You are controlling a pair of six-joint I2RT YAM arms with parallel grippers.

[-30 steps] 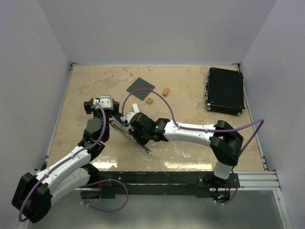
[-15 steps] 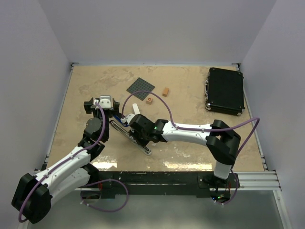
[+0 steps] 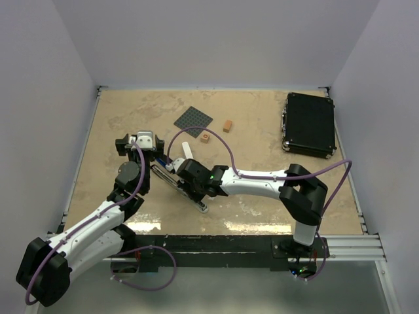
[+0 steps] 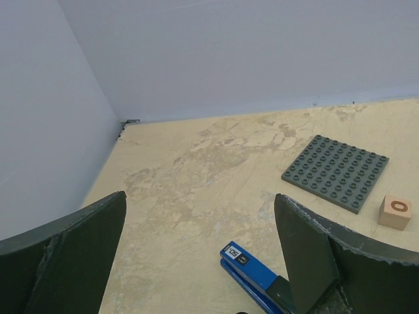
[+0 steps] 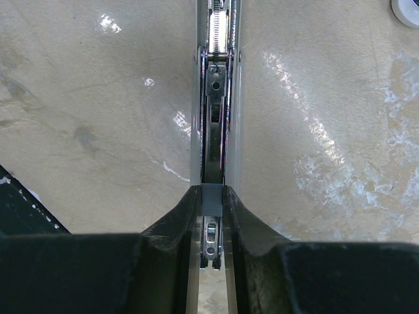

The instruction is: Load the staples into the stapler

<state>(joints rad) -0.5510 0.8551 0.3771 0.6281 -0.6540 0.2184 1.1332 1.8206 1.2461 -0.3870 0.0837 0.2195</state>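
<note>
The stapler lies opened out flat near the left middle of the table, its bare metal magazine channel facing up. My right gripper hangs right over that channel, shut on a small grey strip of staples pinched between its fingertips and lined up with the channel. My left gripper is open and empty, held high above the table. A small whitish piece lies just behind the stapler.
A dark grey studded plate and two small orange blocks lie at the back middle. A black case stands at the back right. Walls close in the table on three sides.
My right arm has shifted slightly left, its gripper staying over the stapler's channel. The left arm has not moved.
</note>
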